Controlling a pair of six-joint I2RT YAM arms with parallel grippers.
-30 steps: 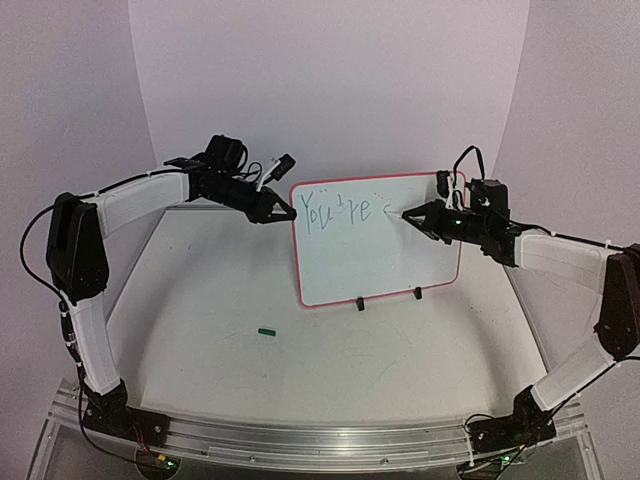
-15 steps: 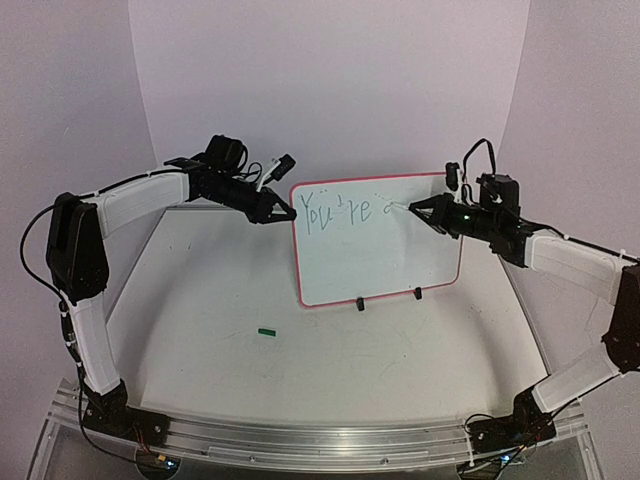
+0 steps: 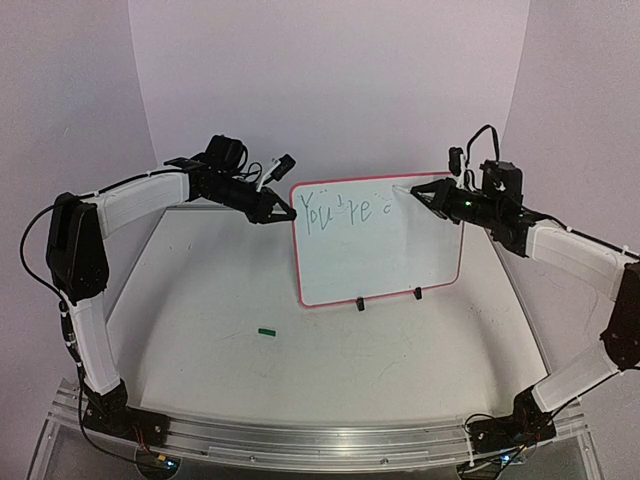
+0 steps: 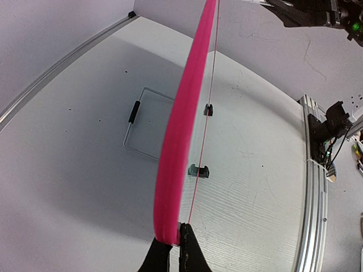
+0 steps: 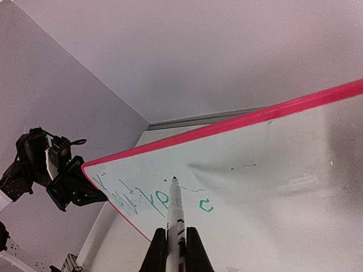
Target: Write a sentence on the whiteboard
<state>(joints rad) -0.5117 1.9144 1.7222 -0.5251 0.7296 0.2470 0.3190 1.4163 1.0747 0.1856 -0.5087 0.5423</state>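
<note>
The whiteboard point(image 3: 385, 250) stands upright on two black clip feet at the table's middle. Its red frame also shows edge-on in the left wrist view point(image 4: 180, 130) and at a slant in the right wrist view point(image 5: 272, 170). Green writing point(image 3: 338, 212) reads "You're" plus a small "c" point(image 5: 205, 205). My left gripper point(image 3: 288, 212) is shut on the board's left frame edge point(image 4: 170, 235). My right gripper point(image 3: 425, 193) is shut on a white marker point(image 5: 175, 218). The marker's tip point(image 5: 174, 180) points at the board's upper part, above the "c".
A small green marker cap point(image 3: 266, 331) lies on the table in front of the board, to the left. An aluminium rail point(image 3: 300, 440) runs along the near edge. White walls close the back and sides.
My right gripper has lifted the marker up and right, from beside the "c" toward the board's top edge. The "c" is now written. The left arm has not moved.
</note>
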